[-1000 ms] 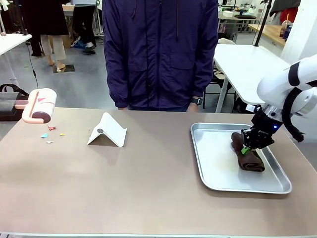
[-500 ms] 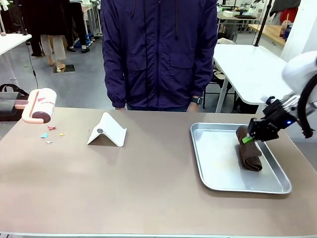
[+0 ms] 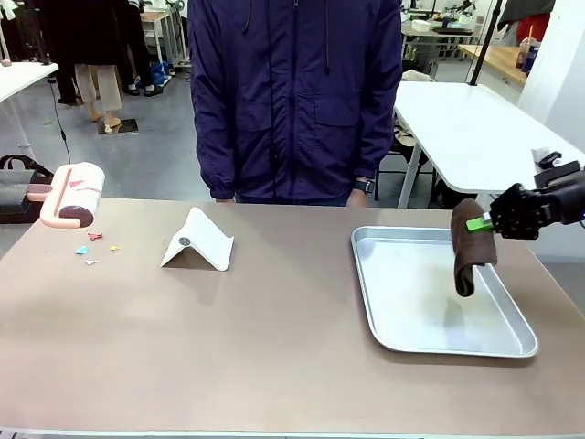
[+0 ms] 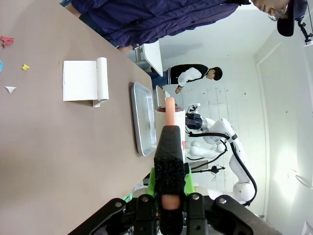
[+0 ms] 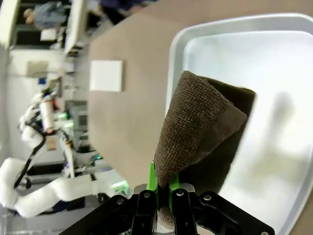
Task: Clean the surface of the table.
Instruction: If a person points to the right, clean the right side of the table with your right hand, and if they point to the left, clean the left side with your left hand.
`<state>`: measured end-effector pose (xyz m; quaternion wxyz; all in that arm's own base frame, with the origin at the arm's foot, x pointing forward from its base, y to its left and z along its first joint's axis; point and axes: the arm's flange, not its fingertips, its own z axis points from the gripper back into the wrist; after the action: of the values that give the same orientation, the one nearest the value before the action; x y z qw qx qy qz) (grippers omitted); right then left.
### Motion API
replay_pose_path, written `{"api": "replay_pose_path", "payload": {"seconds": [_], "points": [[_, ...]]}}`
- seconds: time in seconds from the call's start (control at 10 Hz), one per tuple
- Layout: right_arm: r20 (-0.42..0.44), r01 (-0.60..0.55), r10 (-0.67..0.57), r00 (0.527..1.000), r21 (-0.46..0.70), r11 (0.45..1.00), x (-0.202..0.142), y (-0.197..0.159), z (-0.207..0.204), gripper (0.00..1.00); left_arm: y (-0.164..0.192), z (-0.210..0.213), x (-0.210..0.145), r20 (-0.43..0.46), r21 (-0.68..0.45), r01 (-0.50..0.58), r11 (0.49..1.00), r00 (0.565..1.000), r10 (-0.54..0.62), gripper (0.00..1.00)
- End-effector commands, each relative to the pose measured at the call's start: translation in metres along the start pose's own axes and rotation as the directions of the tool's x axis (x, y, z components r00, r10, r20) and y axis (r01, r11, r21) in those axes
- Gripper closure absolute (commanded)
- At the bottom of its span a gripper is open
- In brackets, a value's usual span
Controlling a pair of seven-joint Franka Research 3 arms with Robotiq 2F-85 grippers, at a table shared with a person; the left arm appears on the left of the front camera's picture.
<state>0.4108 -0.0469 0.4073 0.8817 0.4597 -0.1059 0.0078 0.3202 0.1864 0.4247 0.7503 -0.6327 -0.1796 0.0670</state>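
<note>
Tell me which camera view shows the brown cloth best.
The right wrist view: the brown cloth is close up, its weave and fold plain, pinched in the right gripper above the tray. The front view shows it smaller, hanging over the tray. In the left wrist view it is too far off to make out.

The table (image 3: 274, 347), matte brownish-taupe with a thin pale edge, bears small coloured scraps (image 3: 90, 249) far left.
</note>
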Motion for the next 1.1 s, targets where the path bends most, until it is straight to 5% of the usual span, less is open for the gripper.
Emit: {"api": "replay_pose_path", "payload": {"seconds": [0.0, 0.3, 0.5, 1.0], "points": [[-0.006, -0.114, 0.118, 0.993, 0.226, 0.967, -0.021, 0.002, 0.025, 0.9, -0.002, 0.001, -0.003, -0.003, -0.01, 0.01, 1.0, 1.0, -0.01, 1.0], [0.009, -0.11, 0.119, 0.993, 0.454, 0.884, -0.05, -0.008, 0.063, 0.9, -0.002, 0.001, -0.003, -0.003, -0.01, 0.01, 1.0, 1.0, -0.01, 1.0], [0.107, -0.14, 0.101, 0.989, 0.485, 0.863, -0.076, -0.011, 0.08, 0.9, -0.002, 0.001, -0.003, -0.003, -0.01, 0.01, 1.0, 1.0, -0.01, 1.0], [0.037, -0.112, 0.107, 0.994, 0.458, 0.882, -0.069, -0.009, 0.079, 0.9, -0.002, 0.001, -0.003, -0.003, -0.01, 0.01, 1.0, 1.0, -0.01, 1.0]]}}
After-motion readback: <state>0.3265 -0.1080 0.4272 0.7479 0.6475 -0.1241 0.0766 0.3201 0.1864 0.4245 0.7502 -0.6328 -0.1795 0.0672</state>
